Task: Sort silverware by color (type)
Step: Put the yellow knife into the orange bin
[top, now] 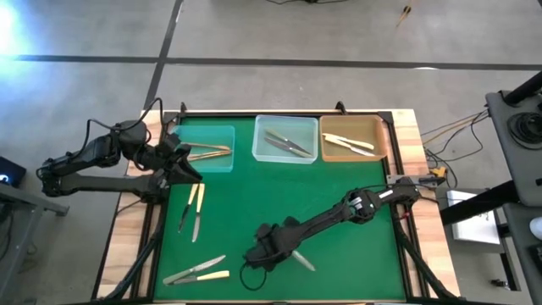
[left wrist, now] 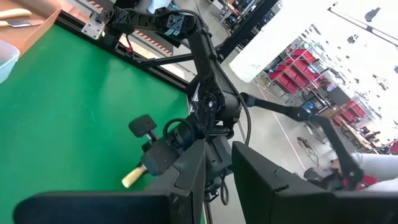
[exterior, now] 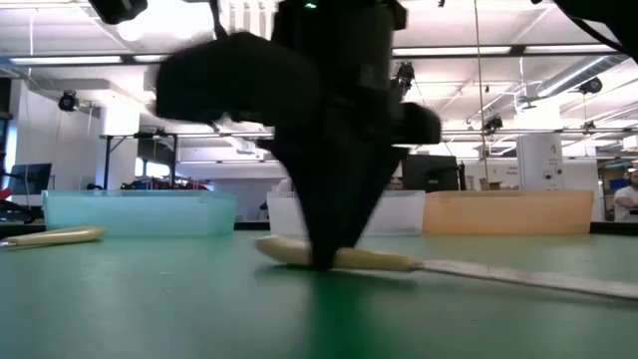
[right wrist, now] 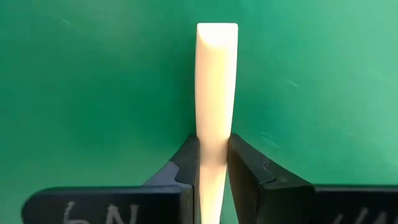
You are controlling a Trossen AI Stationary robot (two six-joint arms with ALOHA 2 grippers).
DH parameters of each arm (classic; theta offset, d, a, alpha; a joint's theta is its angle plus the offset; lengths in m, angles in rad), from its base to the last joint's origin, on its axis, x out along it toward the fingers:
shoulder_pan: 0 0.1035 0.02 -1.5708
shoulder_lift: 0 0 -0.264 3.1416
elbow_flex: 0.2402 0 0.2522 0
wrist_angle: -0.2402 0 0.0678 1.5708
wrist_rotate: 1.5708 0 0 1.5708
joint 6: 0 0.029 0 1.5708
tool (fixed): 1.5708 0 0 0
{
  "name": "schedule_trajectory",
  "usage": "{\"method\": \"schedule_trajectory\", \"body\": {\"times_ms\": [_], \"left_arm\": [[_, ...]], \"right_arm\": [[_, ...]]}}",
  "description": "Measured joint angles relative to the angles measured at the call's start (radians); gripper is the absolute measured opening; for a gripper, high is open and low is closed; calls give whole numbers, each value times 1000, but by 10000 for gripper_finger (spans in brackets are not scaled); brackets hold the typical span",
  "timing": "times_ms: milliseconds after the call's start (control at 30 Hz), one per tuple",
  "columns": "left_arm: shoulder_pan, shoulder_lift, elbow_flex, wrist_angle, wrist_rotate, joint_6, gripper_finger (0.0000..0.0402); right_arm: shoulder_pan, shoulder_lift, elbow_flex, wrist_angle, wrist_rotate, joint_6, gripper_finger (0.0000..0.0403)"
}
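Right tool [right wrist: 213, 163] pinches cream-handled knife [right wrist: 216, 81] on mat.

A green-matted worktop [top: 339, 182] carries three trays [top: 286, 139] along its far edge and loose silverware [top: 196, 210] scattered toward the left and near edges.

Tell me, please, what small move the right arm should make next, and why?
Probably lift straight up: the right gripper has its fingers pressed on the cream-yellow-handled knife, which lies flat on the green mat, so it looks gripped and ready to carry.
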Motion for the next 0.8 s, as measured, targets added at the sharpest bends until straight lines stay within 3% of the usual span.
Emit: {"method": "schedule_trajectory", "body": {"times_ms": [167,300,533,800], "left_arm": [[0,0,0,0,-24,0,63],[0,1,0,0,-46,4,63],[0,23,0,11,-95,4,63],[0,79,0,67,-131,4,63]], "right_arm": [[-12,-110,-4,-122,78,-12,42],[-18,-234,4,-240,209,-12,42],[-88,-408,-25,-233,414,-133,42],[-285,-600,-259,-229,458,-402,42]]}}
